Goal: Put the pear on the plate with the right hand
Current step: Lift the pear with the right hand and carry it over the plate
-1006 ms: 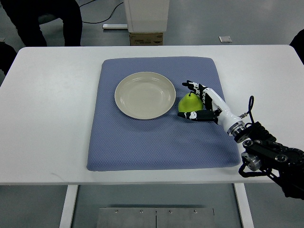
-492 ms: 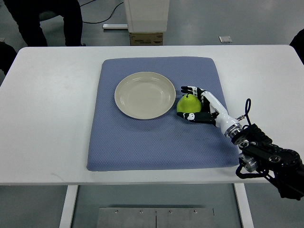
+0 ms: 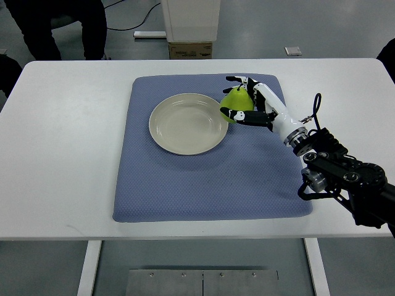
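From the top view, the plate (image 3: 188, 123) is our landmark: a pale, shallow dish sitting empty on the blue mat (image 3: 210, 185), which lies on the white table (image 3: 62, 142); the plate sits on the mat's far half, a little left of the mat's middle.

Just off the plate's right rim, toward its far side, the right hand (image 3: 242, 98) comes in on its white-and-black arm from the lower right; its fingers (image 3: 236, 79) are curled around the pear (image 3: 235, 100), one set over the fruit's far side and another digit (image 3: 234, 115) tucked under its near side, so the fruit is pinched between them; the pear is green, and its left edge just overlaps the plate's right rim in this view (whether it touches the rim or is held above it, I cannot tell from a steep look down); it is not in the plate's bowl.

Right of the plate and nearer the robot, the arm's dark wrist and cabling (image 3: 339, 176) cross the mat's right edge.

Beyond the plate, past the table's far edge, stands a white pedestal (image 3: 190, 21) with a cardboard-coloured box at its foot; far left of that, a person's dark legs (image 3: 58, 28) show on the grey floor.
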{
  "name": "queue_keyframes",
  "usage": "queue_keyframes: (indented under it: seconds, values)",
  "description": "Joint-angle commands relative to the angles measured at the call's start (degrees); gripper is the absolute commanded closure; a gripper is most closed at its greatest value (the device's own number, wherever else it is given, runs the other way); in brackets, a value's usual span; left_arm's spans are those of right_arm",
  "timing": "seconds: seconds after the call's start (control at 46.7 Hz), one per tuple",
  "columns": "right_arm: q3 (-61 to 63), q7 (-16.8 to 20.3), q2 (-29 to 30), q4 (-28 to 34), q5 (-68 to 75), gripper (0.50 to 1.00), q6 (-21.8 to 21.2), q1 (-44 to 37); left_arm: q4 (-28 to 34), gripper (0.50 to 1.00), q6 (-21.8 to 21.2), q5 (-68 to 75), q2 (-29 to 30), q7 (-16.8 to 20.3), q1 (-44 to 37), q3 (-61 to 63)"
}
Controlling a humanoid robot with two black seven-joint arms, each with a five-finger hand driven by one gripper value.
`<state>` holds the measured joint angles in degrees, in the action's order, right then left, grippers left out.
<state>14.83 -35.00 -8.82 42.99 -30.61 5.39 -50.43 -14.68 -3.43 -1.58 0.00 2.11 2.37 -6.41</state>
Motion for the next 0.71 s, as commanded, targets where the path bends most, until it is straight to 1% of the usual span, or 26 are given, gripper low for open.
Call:
queue_keyframes:
  seconds: [0.0, 0.193, 0.385, 0.535, 0.685]
  values:
    - [-0.1, 0.0, 0.9, -0.2, 0.1, 1.0, -0.1, -1.4, 0.0, 0.5, 0.0, 0.0, 0.0, 0.0, 0.0, 0.0]
    - [-0.6, 0.0, 4.3, -0.9, 2.1, 1.0, -0.2, -5.6, 0.0, 0.5, 0.0, 0.0, 0.0, 0.0, 0.0, 0.0]
    - [-1.8, 0.0, 8.8, -3.8, 2.6, 1.0, -0.3, -8.0, 0.0, 0.5, 0.0, 0.0, 0.0, 0.0, 0.0, 0.0]
    - [-2.9, 0.0, 8.8, -6.7, 2.6, 1.0, -0.4, -8.8, 0.0, 0.5, 0.0, 0.0, 0.0, 0.0, 0.0, 0.0]
    - [-2.9, 2.3, 8.8, -8.4, 2.6, 1.0, -0.4, -9.0, 0.0, 0.5, 0.0, 0.0, 0.0, 0.0, 0.0, 0.0]
